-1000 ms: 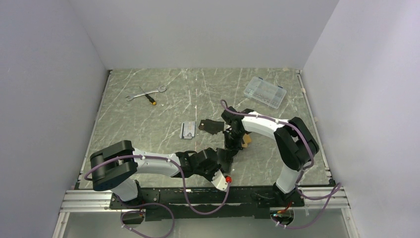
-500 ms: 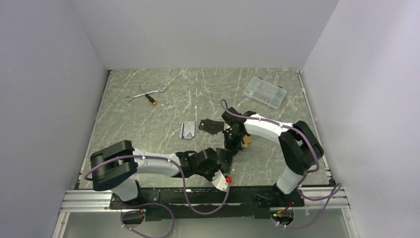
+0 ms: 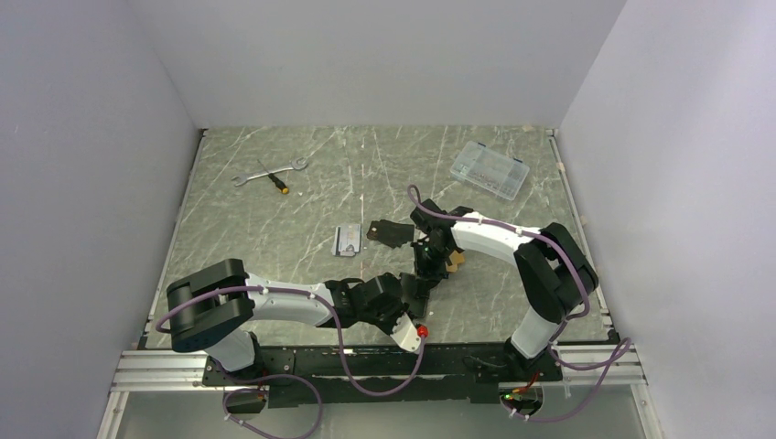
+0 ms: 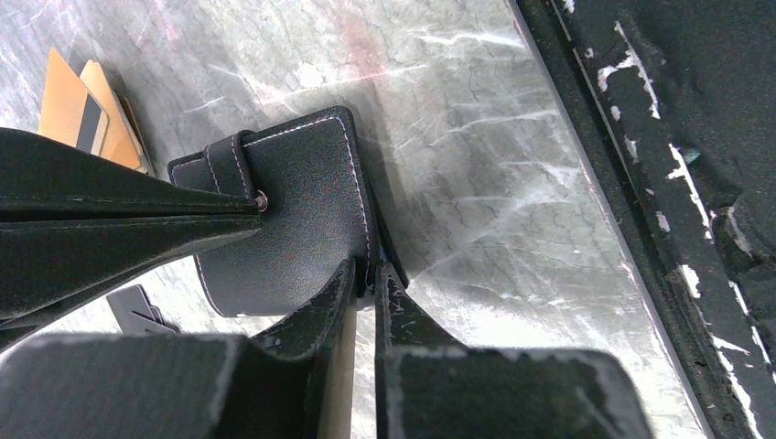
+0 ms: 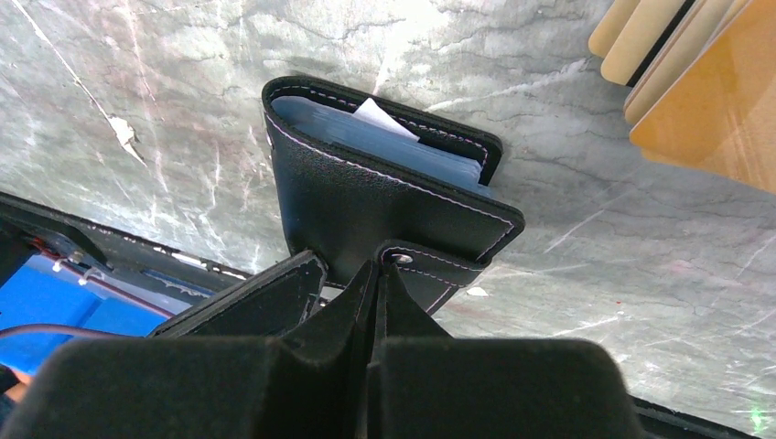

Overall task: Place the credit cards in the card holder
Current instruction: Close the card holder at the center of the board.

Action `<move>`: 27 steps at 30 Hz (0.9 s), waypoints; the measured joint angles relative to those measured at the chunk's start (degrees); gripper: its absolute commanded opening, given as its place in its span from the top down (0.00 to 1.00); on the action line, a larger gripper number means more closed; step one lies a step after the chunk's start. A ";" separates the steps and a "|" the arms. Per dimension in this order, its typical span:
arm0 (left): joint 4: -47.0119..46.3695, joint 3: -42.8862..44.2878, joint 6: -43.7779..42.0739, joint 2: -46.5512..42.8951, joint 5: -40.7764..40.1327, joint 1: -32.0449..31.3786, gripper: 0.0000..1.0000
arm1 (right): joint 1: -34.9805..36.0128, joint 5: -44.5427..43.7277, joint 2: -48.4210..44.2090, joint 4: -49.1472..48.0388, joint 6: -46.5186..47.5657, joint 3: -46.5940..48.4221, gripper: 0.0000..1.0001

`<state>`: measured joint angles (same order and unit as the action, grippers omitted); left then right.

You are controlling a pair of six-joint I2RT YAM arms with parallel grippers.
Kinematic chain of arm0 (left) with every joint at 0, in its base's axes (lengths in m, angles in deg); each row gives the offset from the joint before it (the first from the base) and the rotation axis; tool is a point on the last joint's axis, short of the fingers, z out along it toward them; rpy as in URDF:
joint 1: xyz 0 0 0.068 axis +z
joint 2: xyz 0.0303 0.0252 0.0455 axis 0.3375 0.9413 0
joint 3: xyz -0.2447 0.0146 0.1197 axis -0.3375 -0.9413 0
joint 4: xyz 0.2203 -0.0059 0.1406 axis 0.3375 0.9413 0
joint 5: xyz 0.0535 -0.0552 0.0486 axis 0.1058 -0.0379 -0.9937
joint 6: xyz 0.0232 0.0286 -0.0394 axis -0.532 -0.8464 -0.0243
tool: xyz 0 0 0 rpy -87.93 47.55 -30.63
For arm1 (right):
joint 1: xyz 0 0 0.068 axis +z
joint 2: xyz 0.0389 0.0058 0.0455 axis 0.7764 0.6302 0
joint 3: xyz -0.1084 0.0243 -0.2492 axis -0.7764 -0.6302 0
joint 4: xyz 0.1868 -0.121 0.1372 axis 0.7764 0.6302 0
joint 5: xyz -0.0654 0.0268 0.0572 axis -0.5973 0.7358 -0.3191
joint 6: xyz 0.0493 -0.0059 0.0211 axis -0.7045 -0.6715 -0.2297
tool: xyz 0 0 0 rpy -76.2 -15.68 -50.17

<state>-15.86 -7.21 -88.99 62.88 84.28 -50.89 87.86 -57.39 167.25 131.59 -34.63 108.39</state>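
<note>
Card holder point(image 4: 284, 210) near table point(image 4: 476, 137) front edge

the credit cards point(image 5: 705, 91) run off the top right corner in the right wrist view. in the left wrist view the right gripper point(image 4: 259, 199) covers their lower part. from above, the card holder point(image 4: 293, 210) is too dark and covered to pick out. what is in the clear box point(image 3: 490, 169) is too small to tell.

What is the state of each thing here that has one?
card holder, slightly open, held by both grippers
credit cards, outside it, fanned on the table
left gripper, jaws shut on the card holder's edge
right gripper, jaws shut on the card holder's tab
</note>
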 measured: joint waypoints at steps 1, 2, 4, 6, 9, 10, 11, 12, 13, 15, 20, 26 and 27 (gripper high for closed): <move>0.00 0.02 0.00 0.00 0.00 0.00 0.99 | 0.00 0.02 0.00 -0.09 0.00 -0.04 1.00; -0.02 0.00 0.00 0.00 0.00 0.00 0.99 | 0.00 0.09 0.00 -0.15 0.00 -0.11 1.00; -0.02 0.00 0.00 0.00 0.00 0.00 0.99 | -0.04 0.24 0.00 -0.28 0.00 -0.24 1.00; 0.00 0.02 0.00 0.00 0.00 0.00 0.99 | -0.13 0.42 0.00 -0.39 0.00 -0.28 1.00; 0.00 0.00 0.00 0.00 0.00 0.00 0.99 | -0.37 0.79 0.13 -0.42 0.00 -0.31 1.00; 0.00 0.00 0.00 -0.02 0.00 0.00 0.99 | -0.55 1.05 0.24 -0.44 0.00 -0.31 1.00; 0.00 0.00 0.00 -0.02 0.00 0.00 1.00 | -0.79 1.38 0.37 -0.44 0.02 -0.31 1.00; 0.00 0.00 0.00 -0.02 0.00 0.00 1.00 | -1.07 1.79 0.55 -0.44 0.02 -0.33 1.00; 0.00 0.00 0.00 -0.02 0.00 0.00 1.00 | -1.42 2.36 0.68 -0.52 0.02 -0.39 1.00; 0.00 0.00 0.00 -0.02 0.00 0.00 1.00 | -2.25 3.56 0.76 -1.05 0.02 -0.92 1.00; 0.00 0.00 0.00 -0.02 -0.02 0.00 1.00 | -3.58 6.19 1.03 -2.45 0.00 -2.08 1.00; 0.07 0.00 0.00 -0.11 -0.02 0.00 1.00 | -4.39 8.76 1.49 -4.42 -0.07 -3.39 1.00; 0.07 0.00 -0.02 -0.11 -0.02 0.00 1.00 | -4.50 9.01 1.55 -4.61 -0.07 -3.50 1.00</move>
<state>-15.79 -7.21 -89.01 62.77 84.26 -50.89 83.36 -48.38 168.80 126.98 -34.69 104.89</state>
